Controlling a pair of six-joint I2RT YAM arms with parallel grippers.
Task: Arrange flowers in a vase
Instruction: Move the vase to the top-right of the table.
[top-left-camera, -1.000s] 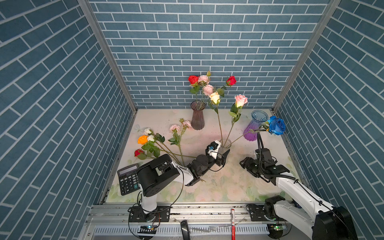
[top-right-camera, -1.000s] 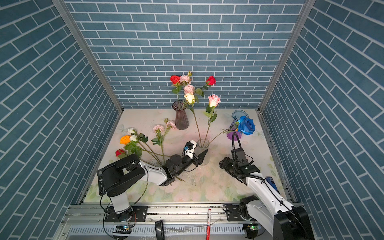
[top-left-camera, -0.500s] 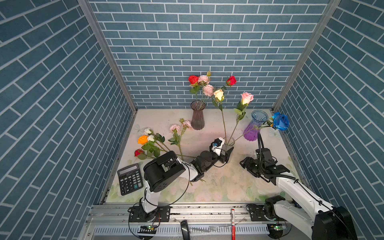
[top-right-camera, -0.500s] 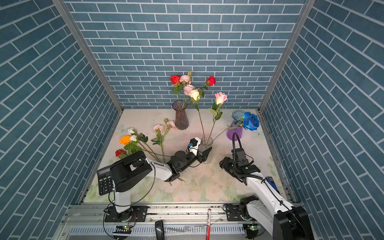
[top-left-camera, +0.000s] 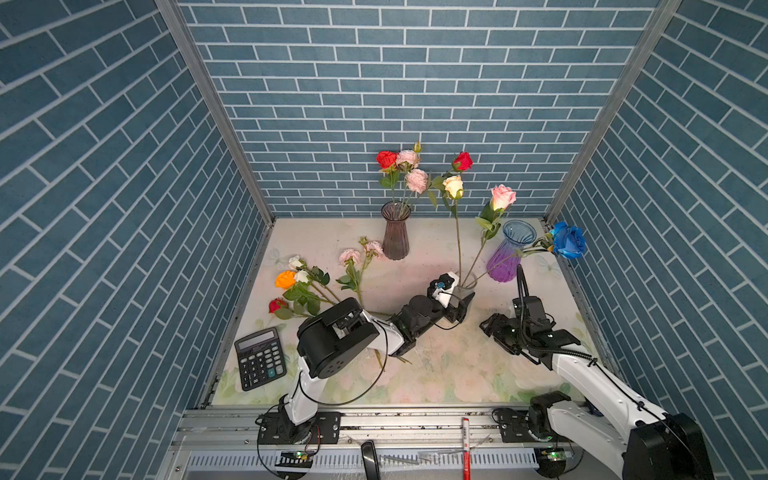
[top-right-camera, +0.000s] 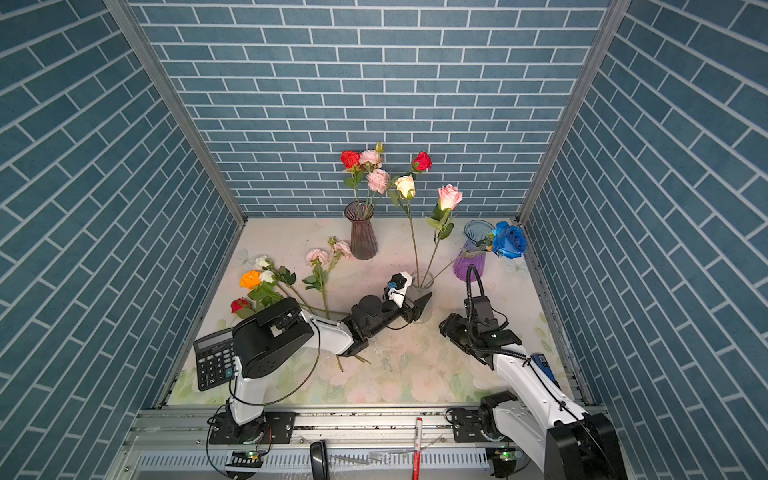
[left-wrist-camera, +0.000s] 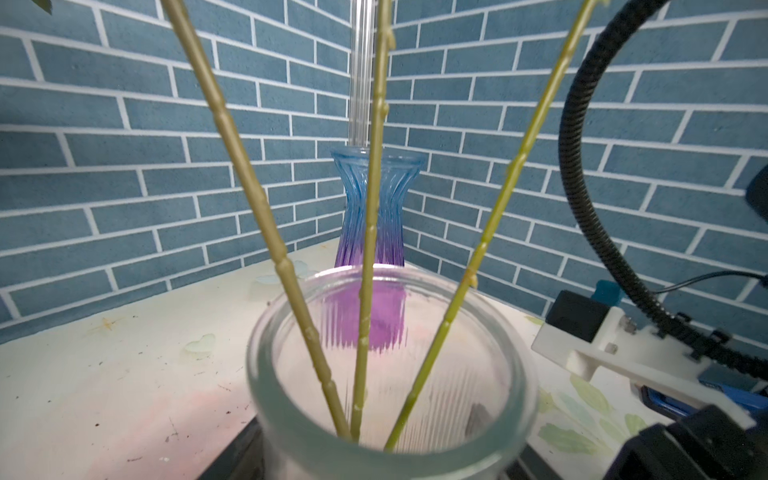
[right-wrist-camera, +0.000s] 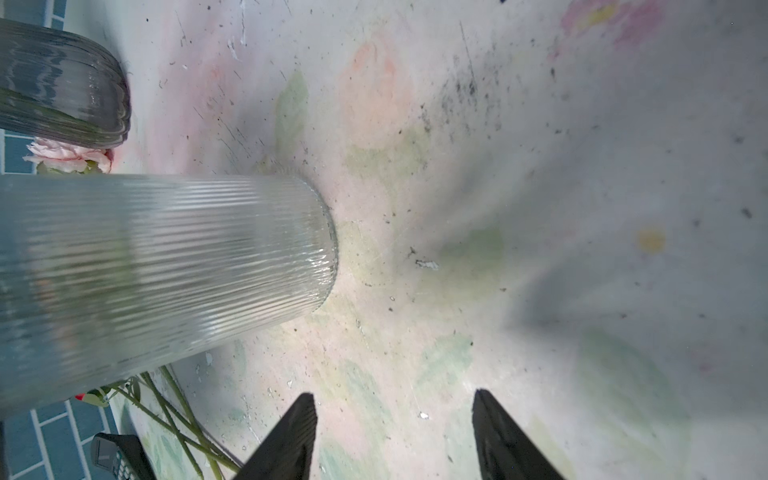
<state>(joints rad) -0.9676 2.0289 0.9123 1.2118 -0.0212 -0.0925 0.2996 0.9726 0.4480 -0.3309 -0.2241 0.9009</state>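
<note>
Three stems stood in the clear ribbed vase (top-left-camera: 467, 284): a cream rose (top-left-camera: 453, 185), a pink rose (top-left-camera: 503, 196) and a blue rose (top-left-camera: 568, 242). Over the preceding second this vase, with its stems, had been slid across the table (top-left-camera: 436, 374), away from the robot and toward the right. It ended near the blue-purple vase (top-left-camera: 510, 253) without touching it. The blue rose had swung out with it and hung beyond that vase. The left arm had stretched forward to follow.

Left gripper (top-left-camera: 460, 293): the jaws stood one on each side of the clear ribbed vase, high on its wall. The left wrist view showed the glass filling the space directly ahead. Whether the jaws still pressed on the glass or had just let go could not be told.

Right gripper (right-wrist-camera: 392, 395): its two black tips were apart with nothing between them, low over bare table, near the clear ribbed vase and not touching it. It had not moved.

Unchanged items: the dark vase (top-left-camera: 395, 232) at the back with its red and pink blooms, the loose flowers (top-left-camera: 285, 279) lying on the left part of the table, and the calculator (top-left-camera: 260, 362).

Consequence: the change was a repositioning of the container, not an insertion, and no stem was added. The loose flowers now lay farther from the clear ribbed vase, so each remaining pick would probably need a longer carry. The leaning blue rose could unbalance the vase or snag the black hose (top-left-camera: 519, 282) on the right arm.
</note>
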